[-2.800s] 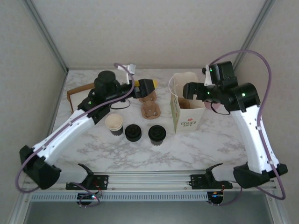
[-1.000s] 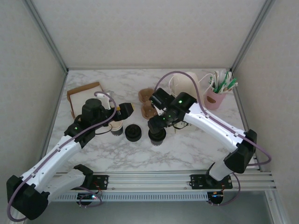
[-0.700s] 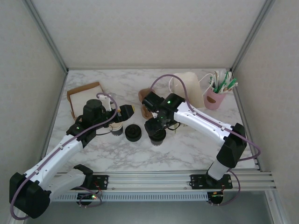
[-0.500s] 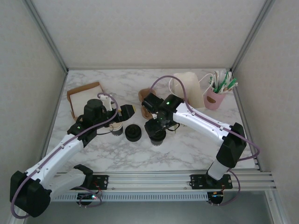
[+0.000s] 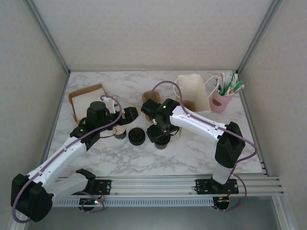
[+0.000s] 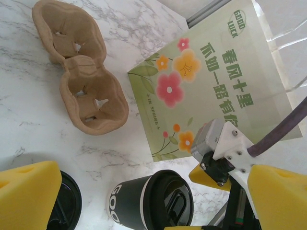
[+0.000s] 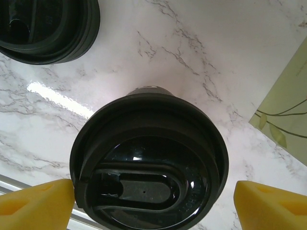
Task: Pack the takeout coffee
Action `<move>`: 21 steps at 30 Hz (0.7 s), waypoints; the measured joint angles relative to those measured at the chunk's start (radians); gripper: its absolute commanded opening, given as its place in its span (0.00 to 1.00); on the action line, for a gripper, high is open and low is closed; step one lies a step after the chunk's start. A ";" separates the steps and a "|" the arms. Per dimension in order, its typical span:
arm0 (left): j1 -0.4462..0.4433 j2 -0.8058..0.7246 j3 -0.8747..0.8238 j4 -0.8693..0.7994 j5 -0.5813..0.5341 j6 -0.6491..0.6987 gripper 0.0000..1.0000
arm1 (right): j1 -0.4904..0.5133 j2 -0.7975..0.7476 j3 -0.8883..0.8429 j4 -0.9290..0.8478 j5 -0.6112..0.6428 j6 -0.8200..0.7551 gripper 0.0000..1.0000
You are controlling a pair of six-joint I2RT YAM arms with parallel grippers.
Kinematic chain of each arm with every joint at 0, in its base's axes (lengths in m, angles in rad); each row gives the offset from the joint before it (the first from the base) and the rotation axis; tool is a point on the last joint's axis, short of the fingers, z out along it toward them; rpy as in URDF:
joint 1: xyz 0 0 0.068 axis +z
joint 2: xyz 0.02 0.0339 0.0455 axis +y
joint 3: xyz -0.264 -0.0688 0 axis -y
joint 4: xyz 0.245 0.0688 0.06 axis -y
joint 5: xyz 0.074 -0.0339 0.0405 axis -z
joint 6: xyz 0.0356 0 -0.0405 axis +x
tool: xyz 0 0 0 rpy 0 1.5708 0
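takeout coffee (image 5: 162, 144): mostly hidden under right gripper (image 5: 160, 134) | lid stack (image 7: 48, 36): cropped at top

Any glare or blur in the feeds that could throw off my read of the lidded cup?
Right wrist: a bright glare streak on the marble table just left of the takeout coffee, small glints on its lid, rim edges sharp. Left wrist: no glare, the paper bag print reads crisp. Top external: even light, only faint shadows.

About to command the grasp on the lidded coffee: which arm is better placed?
Right. The right gripper is open over the takeout coffee, fingers straddling its lid. The left gripper sits off to the side by the lidless cup.
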 measured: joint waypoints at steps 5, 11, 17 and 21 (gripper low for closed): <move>0.000 0.010 0.000 0.000 0.000 0.000 1.00 | 0.000 0.022 0.021 -0.006 -0.001 0.000 0.86; 0.000 0.011 0.000 0.000 0.000 0.000 1.00 | 0.000 0.044 0.024 -0.014 -0.001 0.000 0.85; 0.000 0.014 0.000 0.002 0.000 0.000 1.00 | 0.000 0.051 0.033 -0.024 0.000 0.003 0.81; 0.000 0.014 0.000 0.002 0.000 0.000 1.00 | 0.000 0.054 0.033 -0.024 -0.001 0.004 0.81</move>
